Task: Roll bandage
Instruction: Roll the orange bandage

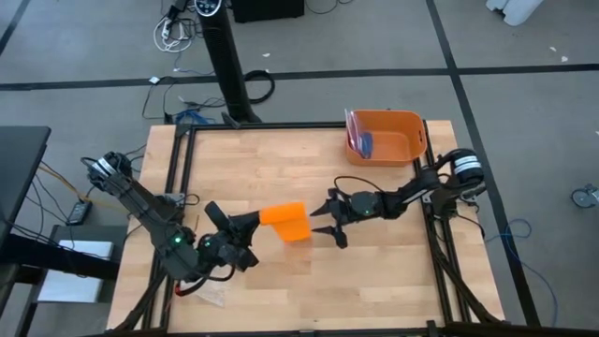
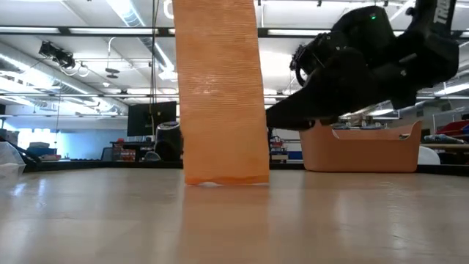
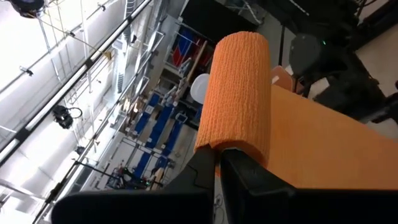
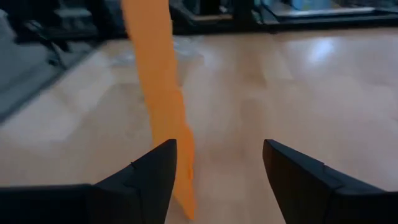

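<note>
One bandage between clamping left end effector and open right end effector.

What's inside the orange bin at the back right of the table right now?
In the high view, the orange bin holds something red and blue leaning against its left wall; the rest of its floor looks bare. The low view shows only its outer wall, so contents are hidden there.

The bandage is a bright orange ribbed cloth strip, partly rolled at its upper end, hanging upright with its lower edge touching the table's middle.
</note>
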